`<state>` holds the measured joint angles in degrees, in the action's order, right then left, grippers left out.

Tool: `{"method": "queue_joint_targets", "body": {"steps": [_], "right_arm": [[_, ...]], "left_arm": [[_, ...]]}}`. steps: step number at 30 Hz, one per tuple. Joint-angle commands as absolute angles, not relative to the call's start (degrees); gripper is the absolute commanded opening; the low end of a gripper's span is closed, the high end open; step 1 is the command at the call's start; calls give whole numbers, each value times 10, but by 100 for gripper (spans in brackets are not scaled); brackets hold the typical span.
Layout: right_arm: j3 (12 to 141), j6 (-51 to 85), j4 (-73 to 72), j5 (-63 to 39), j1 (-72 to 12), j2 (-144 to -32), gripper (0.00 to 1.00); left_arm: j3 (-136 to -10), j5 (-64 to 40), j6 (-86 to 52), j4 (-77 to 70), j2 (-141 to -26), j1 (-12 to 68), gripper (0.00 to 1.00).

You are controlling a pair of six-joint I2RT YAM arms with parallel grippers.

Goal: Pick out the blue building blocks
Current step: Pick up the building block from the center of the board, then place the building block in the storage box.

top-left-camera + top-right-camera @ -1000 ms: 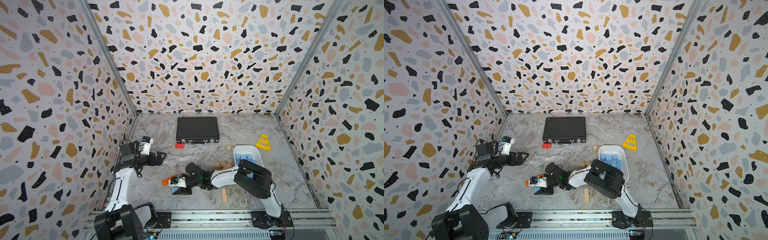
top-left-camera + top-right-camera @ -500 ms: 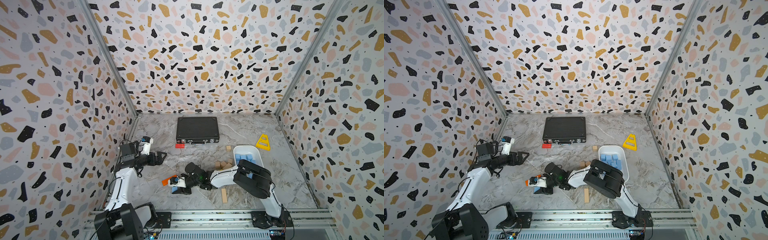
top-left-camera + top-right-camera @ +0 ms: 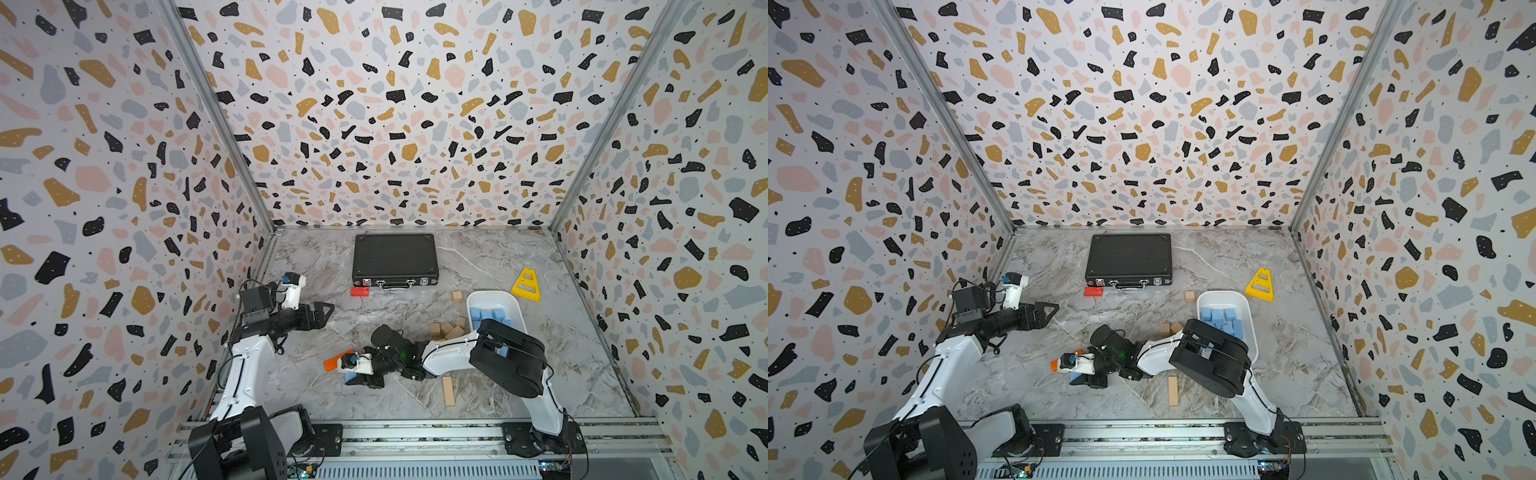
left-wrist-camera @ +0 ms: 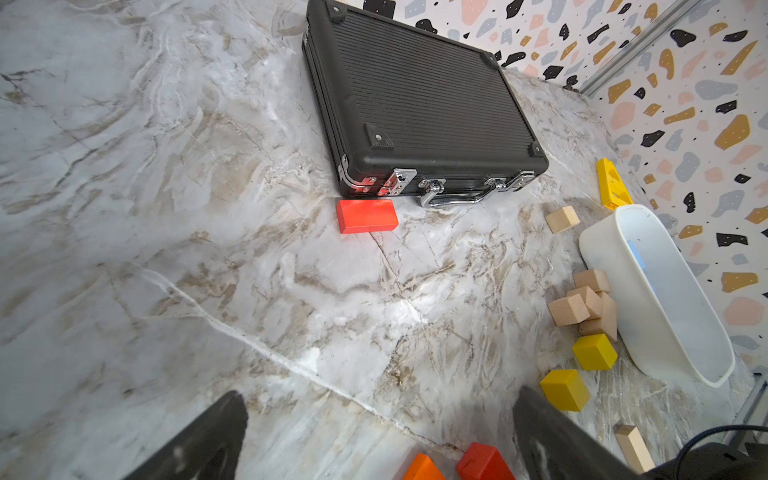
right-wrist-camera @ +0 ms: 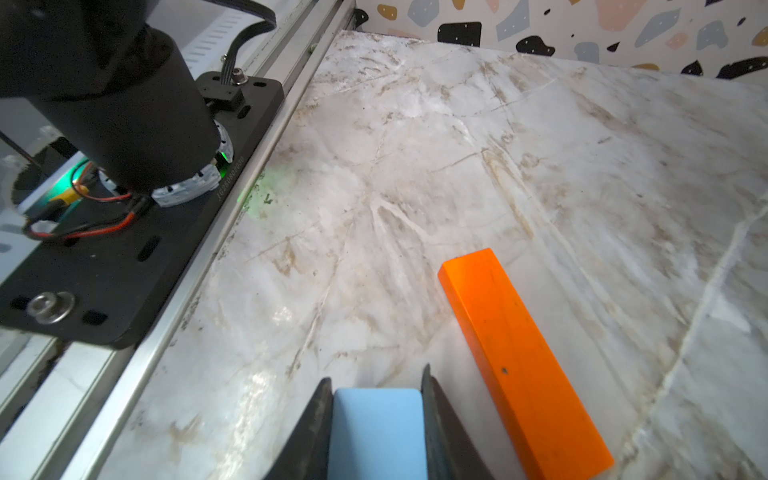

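One blue block [image 5: 376,432] between the right jaws, orange bar [image 5: 519,365] alongside.

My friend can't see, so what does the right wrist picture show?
A light-blue block sits snug between the right arm's two black jaws, down by a marble table. A long orange block lies flat beside it. Behind stands a robot arm's black base on a metal rail.

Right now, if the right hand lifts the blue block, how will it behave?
The blue block looks solid with flat faces, so it is probably stiff and will not roll. Its matte sides sit flat in the right hand, so slipping seems unlikely.
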<state>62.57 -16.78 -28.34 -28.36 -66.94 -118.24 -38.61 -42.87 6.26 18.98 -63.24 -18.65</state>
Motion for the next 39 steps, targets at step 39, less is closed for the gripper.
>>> {"method": "queue_joint_targets", "body": {"steps": [39], "right_arm": [[351,126,70,75,-341,-573,19]], "left_arm": [[-367,-444,-34,83,-681,89,100]]}}
